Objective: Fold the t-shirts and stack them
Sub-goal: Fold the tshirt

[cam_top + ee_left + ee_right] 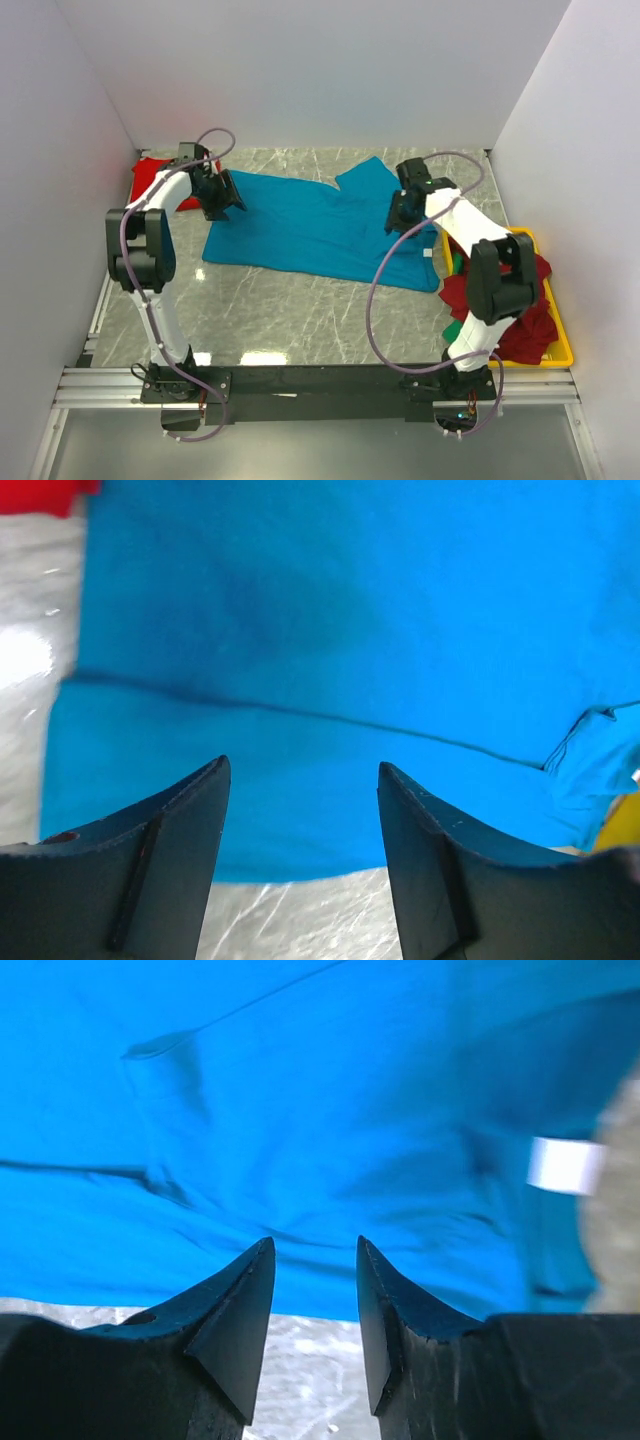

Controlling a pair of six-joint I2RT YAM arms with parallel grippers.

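Two open, empty tools are seen: left tool (302, 763) at 9 o'clock, right tool (314, 1241) at 3 o'clock of the teal t-shirt (310, 225), which is spread on the surface (300, 320); its edges should be pinched evenly.

Bright even light, white glare on the tabletop (262, 357), blurry wrist views.

L end effector (303, 768) & R end effector (315, 1243): jaws apart, nothing gripped, both tilted down.
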